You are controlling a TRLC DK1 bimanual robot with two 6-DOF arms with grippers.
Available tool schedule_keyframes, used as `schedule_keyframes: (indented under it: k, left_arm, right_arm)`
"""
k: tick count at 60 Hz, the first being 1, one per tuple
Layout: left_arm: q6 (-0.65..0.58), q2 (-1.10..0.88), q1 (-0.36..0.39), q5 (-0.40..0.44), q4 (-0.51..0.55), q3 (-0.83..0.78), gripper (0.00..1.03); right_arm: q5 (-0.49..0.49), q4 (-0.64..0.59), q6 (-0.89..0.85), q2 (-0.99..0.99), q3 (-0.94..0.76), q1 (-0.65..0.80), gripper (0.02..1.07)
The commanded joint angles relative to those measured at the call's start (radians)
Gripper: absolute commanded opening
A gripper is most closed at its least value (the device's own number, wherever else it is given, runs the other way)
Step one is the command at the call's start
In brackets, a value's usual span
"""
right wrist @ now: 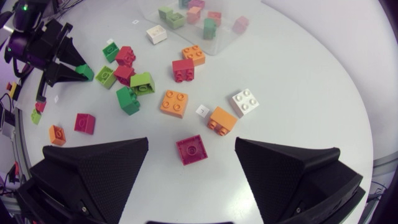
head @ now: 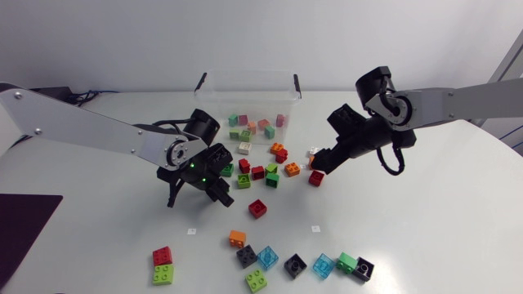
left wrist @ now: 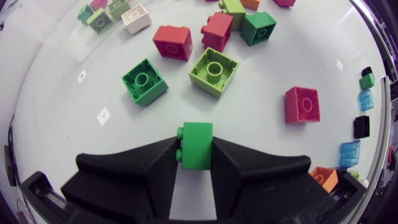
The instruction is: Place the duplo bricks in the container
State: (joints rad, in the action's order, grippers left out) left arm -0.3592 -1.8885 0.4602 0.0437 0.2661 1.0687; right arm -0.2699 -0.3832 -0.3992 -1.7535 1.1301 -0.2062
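The left gripper (left wrist: 198,149) clamps a green brick (left wrist: 198,138) between its fingers, seemingly just off the bench (left wrist: 56,124), though that's hard to judge. The right gripper (right wrist: 192,143) hangs over a crimson brick (right wrist: 191,150), fingers spread wide. The clear container (head: 214,98) sits beyond the scattered bricks (head: 258,172), with some inside it.

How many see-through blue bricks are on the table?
2: one blue brick beside the dark grey brick, the other blue brick beside a green brick. Others may be hidden.

Right gripper (right wrist: 191,144) fingers (right wrist: 99,168) wide apart; red brick (right wrist: 190,150) between them.
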Motion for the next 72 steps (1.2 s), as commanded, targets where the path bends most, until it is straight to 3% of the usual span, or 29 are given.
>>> schedule_keyframes:
  k: [1, 21, 33, 41, 55, 72]
  left_arm:
    - [-0.021, 0.060, -0.006, 0.007, 0.022, -0.015, 0.26]
    - [-0.044, 0.181, -0.017, 0.028, 0.082, -0.016, 0.26]
    - [-0.063, 0.250, -0.041, 0.054, 0.108, 0.016, 0.26]
    - [-0.063, 0.270, -0.060, 0.079, 0.116, 0.053, 0.26]
    - [-0.060, 0.276, -0.081, 0.102, 0.110, 0.131, 0.26]
    - [-0.029, 0.241, -0.098, 0.133, 0.019, 0.224, 0.26]
  right_arm:
    - [-0.012, 0.012, -0.061, -0.044, -0.032, 0.004, 1.02]
    - [-0.005, 0.066, -0.141, -0.155, -0.029, -0.018, 0.95]
    - [0.005, 0.092, -0.156, -0.215, -0.009, -0.035, 0.85]
    - [0.012, 0.104, -0.158, -0.233, 0.003, -0.036, 0.70]
    - [0.014, 0.113, -0.155, -0.221, -0.004, -0.035, 0.30]
    - [0.015, 0.079, -0.127, -0.101, -0.020, -0.038, 0.30]
